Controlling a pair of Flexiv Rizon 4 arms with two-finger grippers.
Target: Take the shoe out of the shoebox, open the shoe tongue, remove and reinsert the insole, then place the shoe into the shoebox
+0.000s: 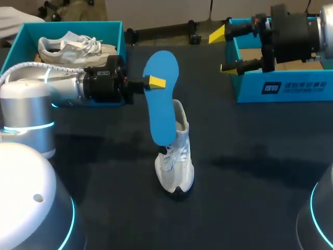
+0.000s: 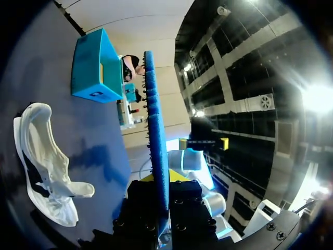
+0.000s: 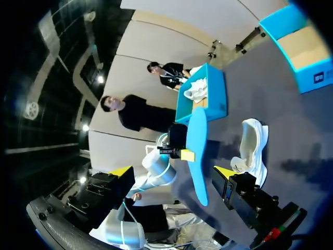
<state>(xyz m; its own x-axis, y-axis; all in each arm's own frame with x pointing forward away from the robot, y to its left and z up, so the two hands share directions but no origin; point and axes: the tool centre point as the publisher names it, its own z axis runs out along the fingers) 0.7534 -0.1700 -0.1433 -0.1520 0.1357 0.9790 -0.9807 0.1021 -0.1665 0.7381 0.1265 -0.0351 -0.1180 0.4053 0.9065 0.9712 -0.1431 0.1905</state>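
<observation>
Insole [image 1: 162, 99], blue, flat, rounded ends, clamped between the fingers of the left end effector [image 1: 154, 82], gripped closer to its far, wider end. Long axis runs away from the robot, roughly in line with the shoe under it. From the left wrist it shows edge-on [image 2: 156, 130], a thin blue strip running straight out ahead of the end effector [image 2: 160, 177], fingers pressed on both faces.

Shoe [image 1: 176, 161], white, laced, dark at the sole. It sits on the dark surface [image 1: 250, 198] below the left end effector, toe toward the robot, heel and opening away. Near end of the insole overlaps the shoe opening in the head view; can't tell if they touch. In the left wrist view the shoe [image 2: 41, 161] lies beside the end effector, opening wide, tongue pulled out.

Right end effector [image 1: 222, 51] fingers spread wide, nothing between them, held over the right shoebox [image 1: 291, 86], which is teal. From the right wrist, the insole [image 3: 199, 151] and shoe [image 3: 252, 146] are ahead of its fingers, well apart from its own end effector [image 3: 173, 172].

Left shoebox [image 1: 15, 49], teal, is behind the left arm, with a second white shoe [image 1: 75, 47] lying in it.
</observation>
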